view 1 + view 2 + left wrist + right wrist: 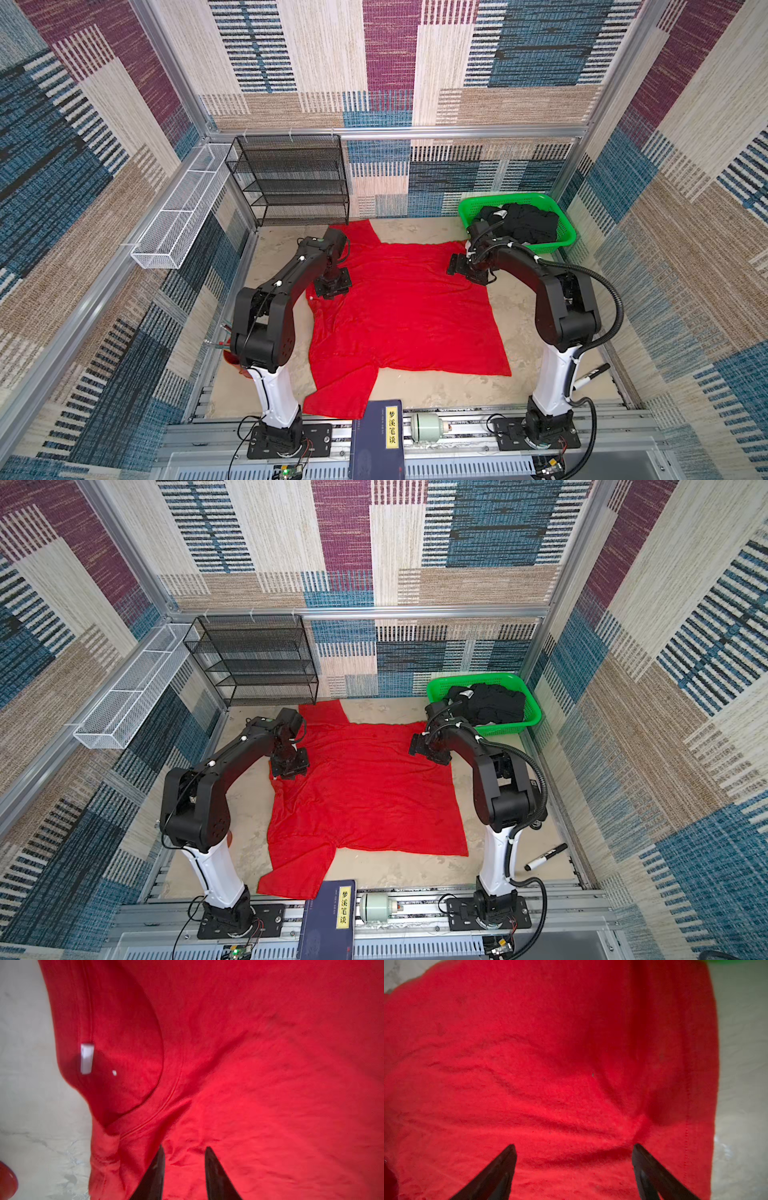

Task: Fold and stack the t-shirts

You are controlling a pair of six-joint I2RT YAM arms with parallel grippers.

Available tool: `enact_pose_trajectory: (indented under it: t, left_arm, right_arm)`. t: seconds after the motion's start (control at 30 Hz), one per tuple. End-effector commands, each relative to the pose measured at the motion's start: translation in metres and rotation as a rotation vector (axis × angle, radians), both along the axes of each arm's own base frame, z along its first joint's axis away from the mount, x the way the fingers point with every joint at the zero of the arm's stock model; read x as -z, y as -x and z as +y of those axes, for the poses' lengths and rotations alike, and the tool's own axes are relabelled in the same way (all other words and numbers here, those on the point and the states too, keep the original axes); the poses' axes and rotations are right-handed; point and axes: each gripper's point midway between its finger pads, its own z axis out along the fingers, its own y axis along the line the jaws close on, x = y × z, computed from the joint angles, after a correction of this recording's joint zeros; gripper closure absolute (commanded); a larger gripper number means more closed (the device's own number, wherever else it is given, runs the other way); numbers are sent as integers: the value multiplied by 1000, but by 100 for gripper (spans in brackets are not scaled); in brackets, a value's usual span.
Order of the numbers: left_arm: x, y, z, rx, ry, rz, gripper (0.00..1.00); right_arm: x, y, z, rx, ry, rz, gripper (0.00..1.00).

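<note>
Red shirt (403, 307) lies flat on the surface (436, 390); left pincer (184, 1147) narrowly parted near its collar (170, 1088), right pincer (574, 1145) wide open near its hem (687, 1126) — both empty. Pinching shallow may lift one layer only.

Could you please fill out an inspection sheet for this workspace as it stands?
Surface: sandy tabletop, partly bare.
Job's things: red t-shirt spread flat; black t-shirts heaped in green basket.
Clutter: blue book, pale green canister, black marker.
Grippers: left pincer part open over the collar; right pincer wide open near the hem.
Cables: black hose loops off right arm; thin wires at arm bases.
Surroundings: black mesh rack, white wire tray, patterned walls.
</note>
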Motion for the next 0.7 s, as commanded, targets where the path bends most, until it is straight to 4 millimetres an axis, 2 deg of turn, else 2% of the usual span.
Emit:
enact_pose_trajectory:
  t: [0.0,0.1,0.17,0.33,0.43,0.47,0.53,0.6,0.67]
  left_arm:
    - [14,32,15,-98,-41,61,67]
    - [26,44,28,-147,-76,89,66]
    - [27,50,44,-193,-126,102,66]
    - [3,60,80,-278,-224,76,66]
    - [-5,67,93,-326,-216,76,66]
    - [-8,65,92,-331,-191,59,66]
    - [-22,44,79,-304,-106,-33,67]
    - [-33,12,56,-247,17,-141,67]
    - [-33,-18,34,-193,120,-201,67]
  right_arm:
    - [-7,2,4,-36,-13,-21,12]
    - [-7,10,6,-55,-25,-23,12]
    - [-11,16,4,-60,-27,-31,12]
    - [-10,36,-2,-58,-17,-26,12]
    - [-4,50,-4,-49,-23,-13,12]
    - [-4,52,-5,-44,-20,-15,12]
    - [-4,55,-5,-45,-26,-25,12]
    - [-2,53,-4,-35,-32,-27,12]
    - [1,48,0,-33,-46,-20,12]
